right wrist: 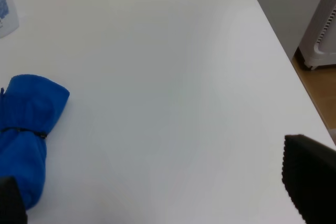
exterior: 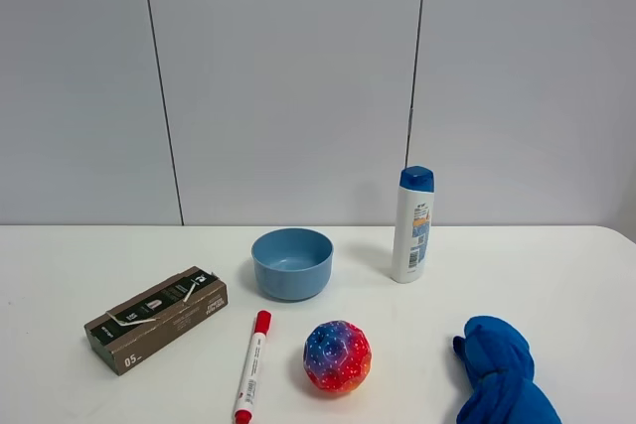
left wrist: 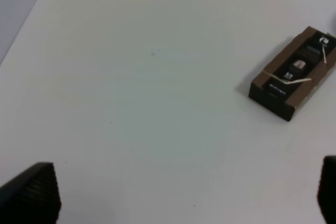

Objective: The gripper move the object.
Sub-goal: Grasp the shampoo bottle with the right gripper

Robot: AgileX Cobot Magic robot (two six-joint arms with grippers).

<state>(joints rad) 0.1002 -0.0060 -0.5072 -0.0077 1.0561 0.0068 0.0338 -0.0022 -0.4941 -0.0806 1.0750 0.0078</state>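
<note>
Bottle (exterior: 413, 225) label unreadable; box (exterior: 156, 319) reads "05".

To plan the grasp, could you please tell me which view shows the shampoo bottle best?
The exterior high view: the shampoo bottle stands whole and upright there. The right wrist view catches only its edge; the left wrist view misses it.

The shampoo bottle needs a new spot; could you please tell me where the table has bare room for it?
Bare table lies right of the shampoo bottle, behind the blue cloth. Another patch runs from the brown box back to the far edge, left of the bowl. The front middle is crowded with the marker and ball.
</note>
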